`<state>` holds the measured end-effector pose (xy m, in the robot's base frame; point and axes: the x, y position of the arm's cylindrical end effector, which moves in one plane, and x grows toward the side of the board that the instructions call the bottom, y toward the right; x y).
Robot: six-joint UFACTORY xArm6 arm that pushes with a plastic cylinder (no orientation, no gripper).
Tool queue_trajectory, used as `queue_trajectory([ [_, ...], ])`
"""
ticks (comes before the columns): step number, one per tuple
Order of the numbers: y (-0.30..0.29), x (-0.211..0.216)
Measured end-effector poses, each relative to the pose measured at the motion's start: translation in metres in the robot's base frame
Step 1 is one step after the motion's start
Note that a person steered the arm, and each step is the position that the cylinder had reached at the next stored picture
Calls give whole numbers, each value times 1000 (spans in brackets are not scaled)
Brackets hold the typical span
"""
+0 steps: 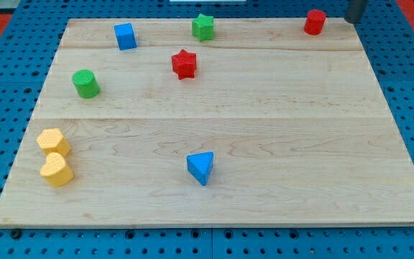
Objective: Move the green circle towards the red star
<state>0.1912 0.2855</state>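
Observation:
The green circle [86,83] stands on the wooden board [264,144] at the view's left. The red star [184,64] lies up and to the right of it, with bare wood between them. My tip [353,19] shows at the view's top right corner, just off the board's top edge, right of a red cylinder [314,21]. It is far from both the green circle and the red star and touches no block.
A blue cube [125,36] and a green star [203,27] sit near the top edge. A blue triangle [200,167] lies low in the middle. A yellow hexagon [52,141] and a yellow heart-like block [56,170] sit together at the lower left.

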Motion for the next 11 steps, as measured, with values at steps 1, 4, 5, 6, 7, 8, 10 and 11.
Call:
queue_trajectory([
  [1,-47,2],
  [4,-94,28],
  [5,-94,28],
  [6,-95,28],
  [7,-95,44],
  [8,-95,64],
  [10,-127,117],
  [11,-167,155],
])
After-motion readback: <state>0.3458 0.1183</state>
